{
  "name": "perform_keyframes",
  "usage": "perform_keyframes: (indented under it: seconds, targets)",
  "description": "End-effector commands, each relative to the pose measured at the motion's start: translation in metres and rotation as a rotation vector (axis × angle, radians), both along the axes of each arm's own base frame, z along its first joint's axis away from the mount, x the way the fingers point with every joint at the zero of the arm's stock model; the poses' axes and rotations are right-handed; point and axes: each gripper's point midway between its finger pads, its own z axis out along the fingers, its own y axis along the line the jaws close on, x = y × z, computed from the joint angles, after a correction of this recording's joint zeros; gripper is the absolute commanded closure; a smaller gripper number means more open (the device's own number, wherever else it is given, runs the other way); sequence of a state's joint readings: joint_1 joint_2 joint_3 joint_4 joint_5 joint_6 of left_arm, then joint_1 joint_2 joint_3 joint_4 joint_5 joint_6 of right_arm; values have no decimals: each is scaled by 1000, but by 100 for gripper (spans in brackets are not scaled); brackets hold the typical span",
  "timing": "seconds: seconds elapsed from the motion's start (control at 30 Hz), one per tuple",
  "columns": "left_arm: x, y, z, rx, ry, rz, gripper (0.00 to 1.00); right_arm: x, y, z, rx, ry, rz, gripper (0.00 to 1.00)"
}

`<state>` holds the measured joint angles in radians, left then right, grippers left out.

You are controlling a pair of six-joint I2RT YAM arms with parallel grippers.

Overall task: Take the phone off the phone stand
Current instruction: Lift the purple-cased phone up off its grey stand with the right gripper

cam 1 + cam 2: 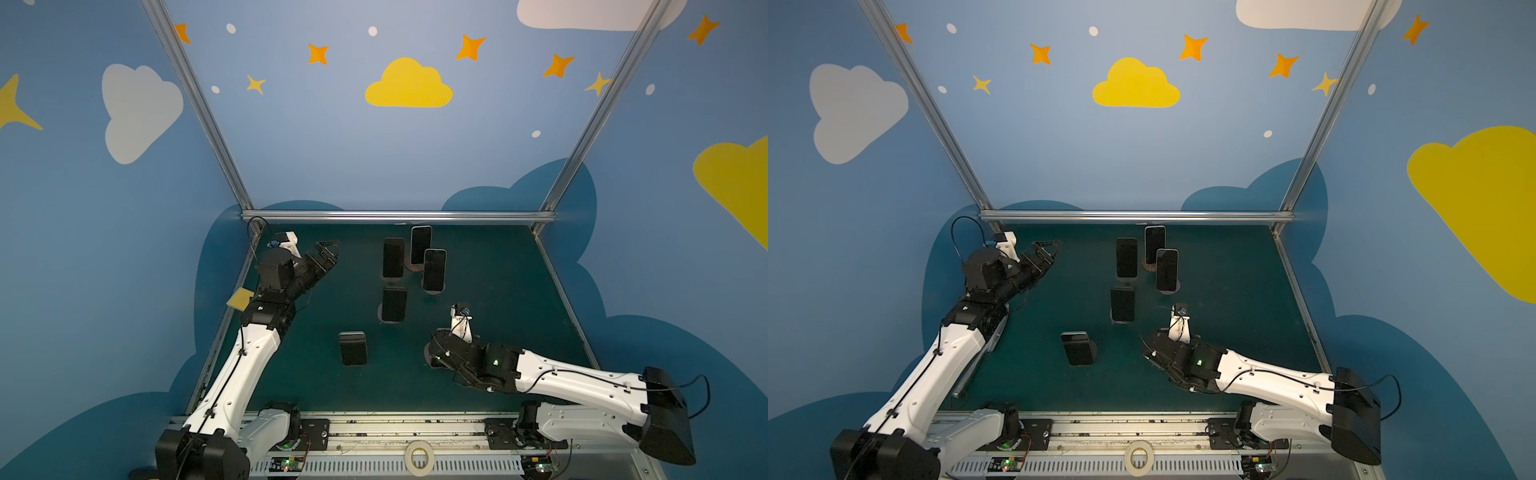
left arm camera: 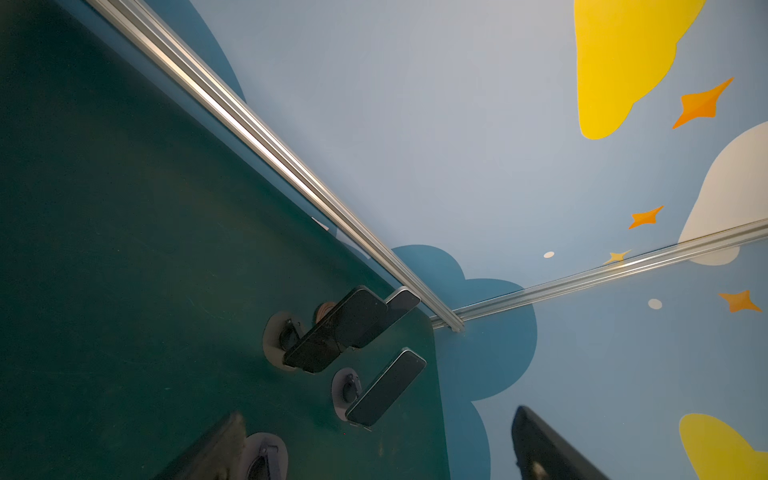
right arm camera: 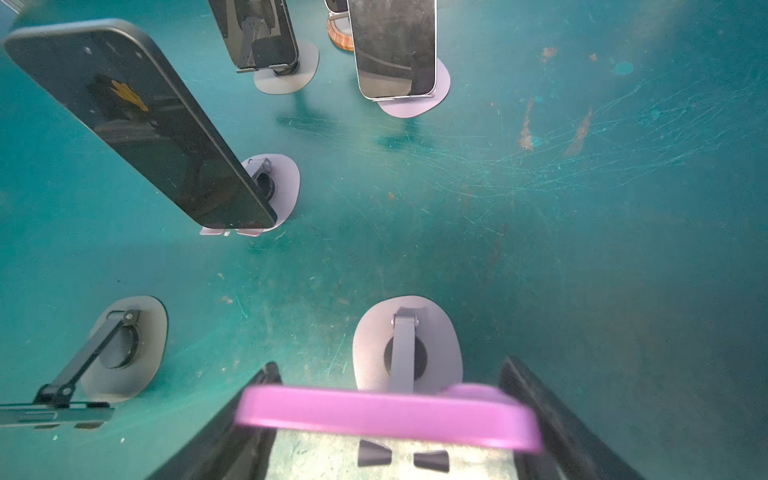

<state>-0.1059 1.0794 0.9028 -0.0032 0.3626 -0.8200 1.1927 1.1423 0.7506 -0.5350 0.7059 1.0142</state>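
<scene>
While the left gripper [image 1: 326, 253] hangs wide and idle near the bench's far left corner, the right gripper [image 3: 390, 419], jaws flanking the pink phone [image 3: 390, 411] on its stand [image 3: 407, 345] near the front edge, seems poised to clamp it; contact unclear.

This looks like a robot test booth in a lab, not anyone's home. Blue walls [image 1: 374, 158] painted with clouds and stars close in a green table [image 1: 498, 291], framed by bare aluminium rails [image 1: 395, 216]. Two robot arms [image 1: 232, 374] are bolted to a metal track [image 1: 415, 428] with exposed circuit boards and wiring, and several phones on stands [image 1: 393, 305] sit scattered about.
</scene>
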Motion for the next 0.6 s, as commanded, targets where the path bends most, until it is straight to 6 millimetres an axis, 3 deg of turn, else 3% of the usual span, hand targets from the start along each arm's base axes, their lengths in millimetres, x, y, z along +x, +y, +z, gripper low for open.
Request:
perform_keyframes:
  seconds: [0.0,0.57]
  targets:
    - [0,-4,-1,0,-7,-16,2,0,-3,-7,-4,7,-25,22]
    - [0,-5,-1,6,-11,-21,2,-4,-8,5,4,7,-7,33]
